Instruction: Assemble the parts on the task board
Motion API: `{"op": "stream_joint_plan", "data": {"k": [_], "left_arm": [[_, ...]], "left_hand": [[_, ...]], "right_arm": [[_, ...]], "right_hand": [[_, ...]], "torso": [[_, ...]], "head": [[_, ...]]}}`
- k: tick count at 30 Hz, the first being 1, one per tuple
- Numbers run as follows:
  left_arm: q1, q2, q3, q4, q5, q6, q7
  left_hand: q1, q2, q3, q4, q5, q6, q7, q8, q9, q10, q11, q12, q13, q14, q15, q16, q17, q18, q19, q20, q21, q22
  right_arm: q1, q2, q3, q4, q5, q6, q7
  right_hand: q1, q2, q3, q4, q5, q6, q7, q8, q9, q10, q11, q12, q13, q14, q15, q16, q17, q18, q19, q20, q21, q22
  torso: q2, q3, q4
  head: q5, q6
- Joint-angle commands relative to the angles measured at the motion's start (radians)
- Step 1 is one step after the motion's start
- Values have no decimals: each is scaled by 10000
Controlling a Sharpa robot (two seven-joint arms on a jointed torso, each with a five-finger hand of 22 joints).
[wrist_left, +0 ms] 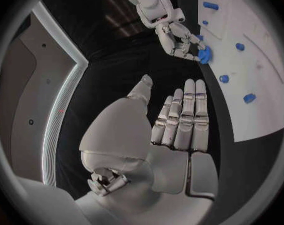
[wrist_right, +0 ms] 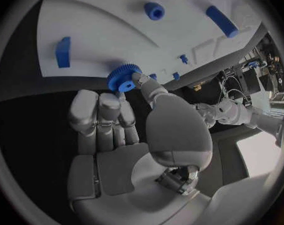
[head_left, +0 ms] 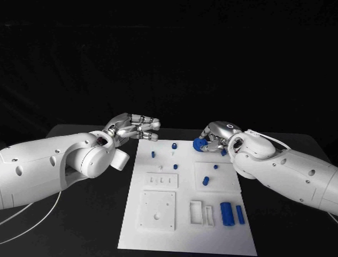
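The white task board (head_left: 188, 235) lies in the middle of the black table. My right hand (head_left: 219, 134) hovers over the board's far right corner and pinches a blue gear (head_left: 200, 144) between thumb and fingers. The right wrist view shows the gear (wrist_right: 121, 78) at the tips of that hand (wrist_right: 116, 120), just off the board's edge (wrist_right: 116, 35). My left hand (head_left: 134, 127) is raised beside the board's far left corner and holds nothing. Its fingers (wrist_left: 186, 115) stretch out straight in the left wrist view, where the right hand (wrist_left: 179, 40) with the gear (wrist_left: 205, 55) also appears.
Small blue pegs (head_left: 153, 154) (head_left: 174, 145) (head_left: 206, 180) stand on the board's far half. Two blue cylinders (head_left: 228, 214) (head_left: 240, 214) lie side by side near its front right. White raised plates (head_left: 158, 210) and slotted blocks (head_left: 200, 211) sit on the near half.
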Motion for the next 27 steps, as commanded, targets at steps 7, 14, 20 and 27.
{"op": "stream_joint_plan", "data": {"k": [7,14,20,27], "left_arm": [[14,-4,3,6,-17,109,68],[14,35,3,-32,-41,95,69],[14,84,3,-53,-47,74,66],[14,115,3,-32,-40,81,42]], "left_hand": [[52,-10,2,38,-67,-21,5,8,-9,-55,6,-19,10,58,28,33,8,-134,74,14,-59,-11],[78,-20,19,42,-67,-35,5,6,-10,-63,-1,-17,10,61,24,35,10,-130,74,15,-57,-11],[78,-20,19,42,-67,-35,5,6,-10,-63,-1,-17,10,61,24,35,10,-130,74,15,-57,-11],[87,-17,18,41,-61,-27,15,7,-10,-66,2,-16,11,63,25,36,11,-131,74,14,-54,-11]], "right_arm": [[-6,90,-8,908,-1194,-1063,-415],[-7,570,-303,966,-1450,-1094,-459],[-9,998,-625,773,-1528,-1038,-426],[-13,1315,-750,560,-1550,-1002,-404]], "right_hand": [[-26,-248,37,142,-47,731,-127,60,89,98,5,31,43,3,-83,-4,25,-167,677,-102,63,1108],[61,-339,66,281,-84,729,-126,59,80,114,15,6,57,3,-88,-16,18,-173,675,-111,66,1073],[55,-347,59,286,-89,721,-123,56,78,107,20,-4,53,0,-90,-26,9,-171,673,-110,54,1066],[67,-335,64,292,-96,704,-118,59,75,105,24,-13,51,0,-92,-34,2,-162,672,-115,17,1046]], "torso": [[1,-21,-8],[12,-34,18],[24,-16,33],[42,-31,33]], "head": [[77,14],[91,70],[121,79],[205,32]]}}
